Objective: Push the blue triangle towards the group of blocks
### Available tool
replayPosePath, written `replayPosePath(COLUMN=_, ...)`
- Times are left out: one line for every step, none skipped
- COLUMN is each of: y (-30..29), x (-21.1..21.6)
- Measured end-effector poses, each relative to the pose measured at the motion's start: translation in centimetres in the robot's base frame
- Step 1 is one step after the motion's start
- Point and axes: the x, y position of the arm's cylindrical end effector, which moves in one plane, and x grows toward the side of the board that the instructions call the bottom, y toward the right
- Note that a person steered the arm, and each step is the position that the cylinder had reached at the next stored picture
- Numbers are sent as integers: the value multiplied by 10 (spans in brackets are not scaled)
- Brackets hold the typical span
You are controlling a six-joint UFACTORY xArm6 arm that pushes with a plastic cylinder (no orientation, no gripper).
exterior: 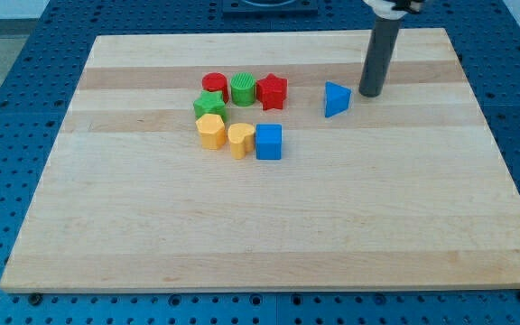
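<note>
My tip (370, 93) rests on the surface (269, 226) just right of the blue triangle (336, 99), apart from it; the tool holds nothing.

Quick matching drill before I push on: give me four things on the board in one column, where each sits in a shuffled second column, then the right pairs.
Things:
1. blue triangle
2. blue cube
3. red cylinder
4. my tip

Places:
A. top-left corner of the group of blocks
B. alone, between the group and the rod
C. bottom-right corner of the group, beside the yellow heart
D. on the wooden board, just to the view's right of the lone block

Pairs: 1-B, 2-C, 3-A, 4-D
</note>
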Motion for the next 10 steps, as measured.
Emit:
replayPosePath(y=-20, x=2)
replayPosePath(y=-35, x=11)
replayPosePath(y=-51, x=22)
replayPosePath(y=-54, x=30)
replayPosePath(y=-52, x=36)
replayPosePath(y=-50, x=46)
replayPosePath(y=-49, x=61)
replayPosePath(y=-49, x=77)
replayPosePath(y=-49, x=88)
replayPosePath(y=-49, x=88)
